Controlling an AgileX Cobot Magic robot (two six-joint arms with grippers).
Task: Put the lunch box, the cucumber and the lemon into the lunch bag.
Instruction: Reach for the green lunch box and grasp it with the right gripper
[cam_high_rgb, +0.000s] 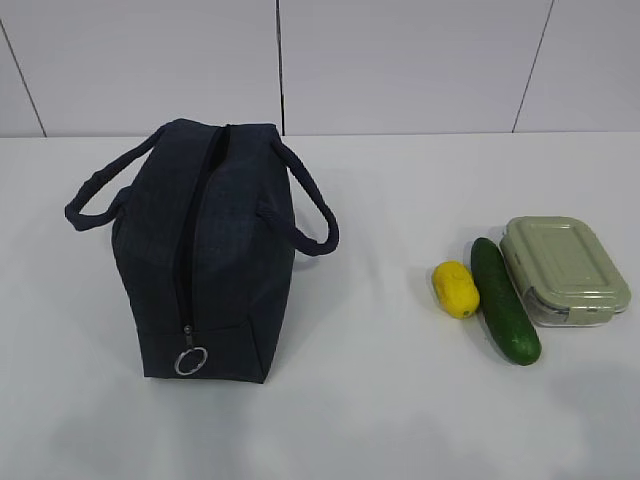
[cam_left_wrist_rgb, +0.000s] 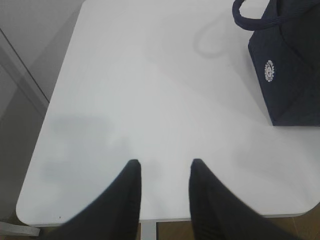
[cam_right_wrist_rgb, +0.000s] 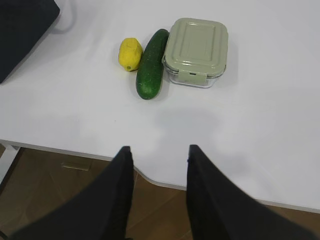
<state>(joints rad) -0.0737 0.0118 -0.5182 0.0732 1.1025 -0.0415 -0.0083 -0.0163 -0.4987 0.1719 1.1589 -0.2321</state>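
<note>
Navy fabric marks your bag (cam_high_rgb: 205, 255), standing upright on the left of the white table (cam_high_rgb: 350, 400), its long axis running from the far side toward you, the zip (cam_high_rgb: 190, 250) along the top ending in a ring pull (cam_high_rgb: 190, 361) at the near end; it looks shut, though you cannot be sure from here. Well apart on the right lie the lemon (cam_high_rgb: 456, 288), cucumber (cam_high_rgb: 505, 300) and box (cam_high_rgb: 565, 270), side by side, the cucumber just beside or touching the box. The cucumber's length runs far-to-near, angled slightly rightward at its near tip. Bare tabletop lies between bag and food. Your left gripper (cam_left_wrist_rgb: 164, 167) hangs over the table's near left corner, jaws apart, holding nothing. Your right gripper (cam_right_wrist_rgb: 157, 152) hovers at the near edge, likewise parted and empty.
</note>
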